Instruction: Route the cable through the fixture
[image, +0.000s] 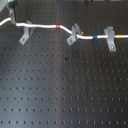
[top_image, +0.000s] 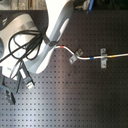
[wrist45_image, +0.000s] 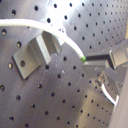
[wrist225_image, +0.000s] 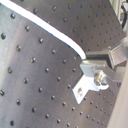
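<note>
Starting at the first exterior view's left, the long thin white cord with red, blue and yellow bands (image: 42, 25) is coming in from the edge. It is passing right at the hooked top of the small slim pale-grey leaning metal clip (image: 25, 33) standing on the black perforated bench (image: 65, 90). I can't tell whether the cord is sitting inside the hook or only lying against it. In the first wrist view it is arching just over that clip's top.

The end effector (wrist45_image: 89, 59) is hovering just beside the clip. The cord is meeting its grey tip, but I can't tell whether the fingers are pinching it, pressed together, or spread.

Right of the clip, the cord is running on past the forked-top leaning clip (image: 75, 34) and then the wider upright T-shaped clip (image: 110, 40).

As I judge it, the danger is the cord riding over the hook rather than dropping under it. A pull that is too high or slack would leave it perched there. A sideways tug could also drag it out of the two clips further right.

The hooked clip's long axis is climbing from its foot to its top, leaning toward the first exterior view's right. The cord's long axis is lying across the bench, left to right, sinking slightly as it goes.
</note>
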